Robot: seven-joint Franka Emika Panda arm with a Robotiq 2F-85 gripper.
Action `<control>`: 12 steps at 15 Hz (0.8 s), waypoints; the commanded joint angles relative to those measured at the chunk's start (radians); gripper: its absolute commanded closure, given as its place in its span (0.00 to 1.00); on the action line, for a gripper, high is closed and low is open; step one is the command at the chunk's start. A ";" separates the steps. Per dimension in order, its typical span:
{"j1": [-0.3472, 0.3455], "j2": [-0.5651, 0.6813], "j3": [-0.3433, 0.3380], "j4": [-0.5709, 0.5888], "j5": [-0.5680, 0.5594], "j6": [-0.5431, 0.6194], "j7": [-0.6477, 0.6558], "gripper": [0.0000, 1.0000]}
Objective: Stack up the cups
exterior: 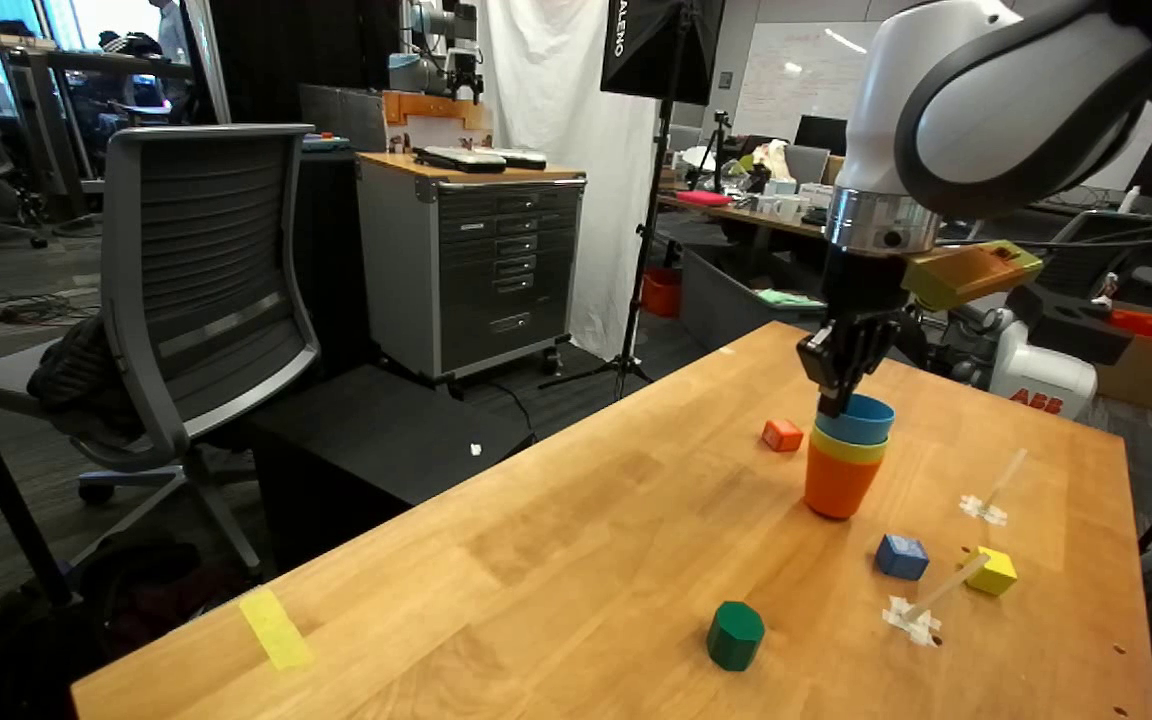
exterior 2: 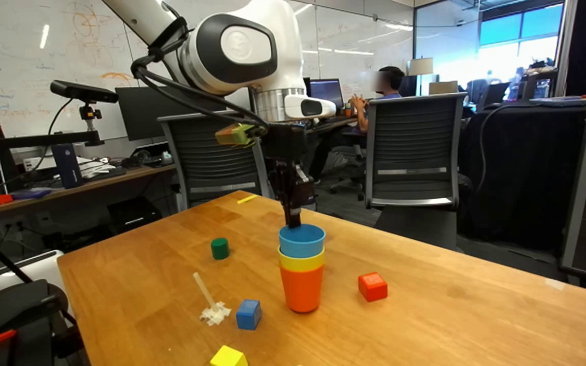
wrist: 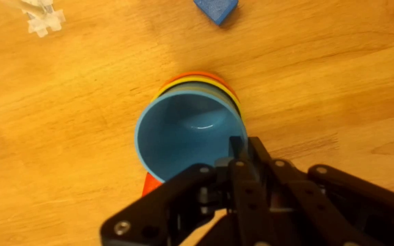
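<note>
Claw [wrist: 246,145] pinches the blue cup [exterior 2: 302,245] beneath by its rim.

Three cups: blue cup [exterior 2: 302,247], yellow cup [exterior 2: 301,262], orange cup [exterior 2: 302,290]. Four blocks: red block [exterior: 783,435], blue block [exterior: 902,557], yellow block [exterior: 998,575], green block [exterior: 735,636]. Two thin sticks [exterior: 1006,480] [exterior: 947,588]. Two white tape patches [exterior: 992,516] [exterior: 921,628] at their feet. One yellow tape strip [exterior: 276,627].

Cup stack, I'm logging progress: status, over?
End effector pinching rim of blue cup. Blue nested in yellow cup, yellow in orange cup. Red block apart, seemingly not in the way.
</note>
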 commanded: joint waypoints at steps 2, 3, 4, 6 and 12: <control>0.007 -0.014 0.001 -0.010 -0.011 0.018 -0.018 0.52; 0.008 -0.018 0.001 -0.014 -0.012 0.021 -0.021 0.43; 0.007 -0.022 0.002 -0.019 -0.010 0.023 -0.027 0.36; 0.006 -0.033 0.006 -0.032 -0.005 0.030 -0.042 0.21; 0.015 -0.122 0.031 -0.133 -0.015 0.052 -0.118 0.00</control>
